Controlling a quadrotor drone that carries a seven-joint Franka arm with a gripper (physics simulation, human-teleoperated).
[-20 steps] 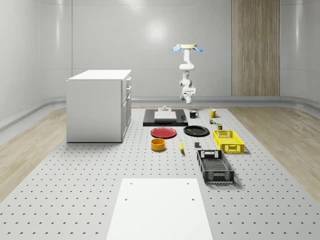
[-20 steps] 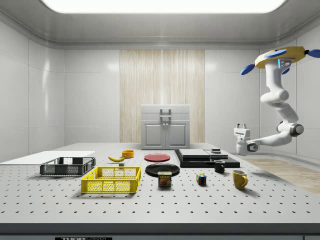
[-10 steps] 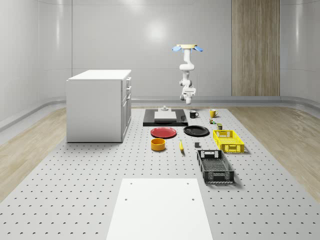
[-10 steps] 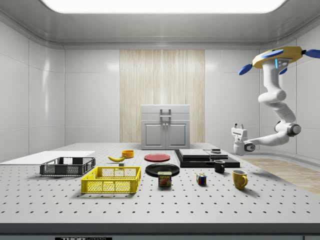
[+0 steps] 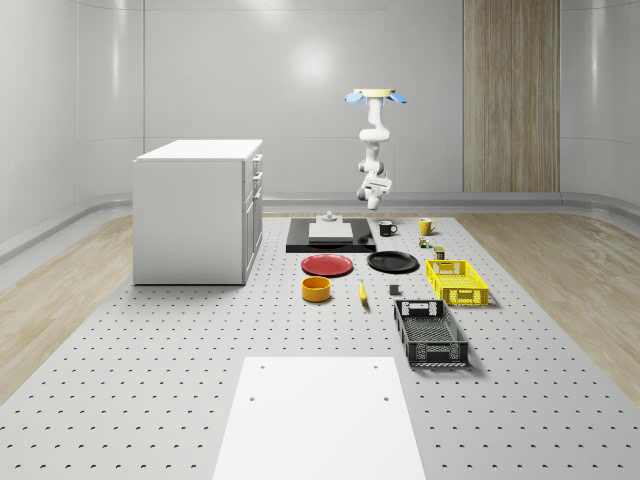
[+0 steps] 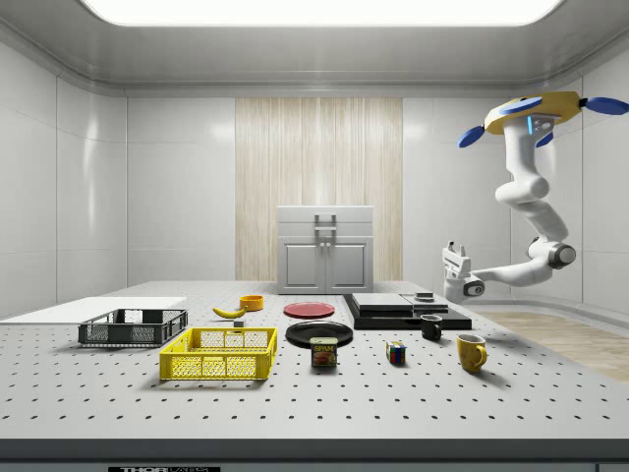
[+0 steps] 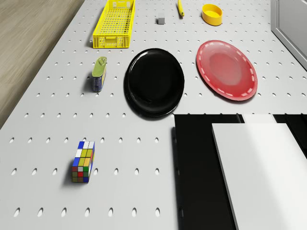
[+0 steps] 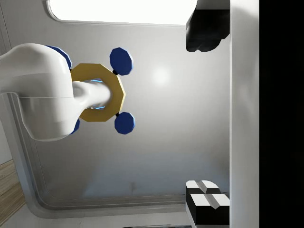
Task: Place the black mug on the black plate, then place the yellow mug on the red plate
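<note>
1. Whole-scene view: drone (image 5: 375,96) hovers high above the far end of the bench (image 5: 150,400), over the black slab (image 5: 330,244) and near the black mug (image 5: 386,228). Its white arm (image 5: 372,150) hangs down, with the tool (image 5: 372,198) in the air above and just left of the black mug. The yellow mug (image 5: 426,226) stands to the right of the black one, well apart from it. Nearer the camera lie the red plate (image 5: 328,265) and, to its right, the black plate (image 5: 393,262). Both plates are bare.

2. Side view: the drone (image 6: 532,104) hovers at the upper right, and the arm (image 6: 531,211) bends down and back toward the view's left. The tool (image 6: 453,260) points upward, above the slab (image 6: 408,313) and up and to the right of the black mug (image 6: 431,327). It grips nothing; how far it is open I cannot tell here. The yellow mug (image 6: 472,352) stands on the bench, nearer the camera than the black one.

3. Drone view: the black plate (image 7: 154,81) and red plate (image 7: 226,70) lie side by side, apart, beyond the slab (image 7: 199,172). A puzzle cube (image 7: 83,162) and a can (image 7: 99,74) lie nearby.

4. Wrist view: the two black fingertips (image 8: 205,29) stand wide apart with nothing between them, and the drone (image 8: 97,92) appears beyond them.
</note>
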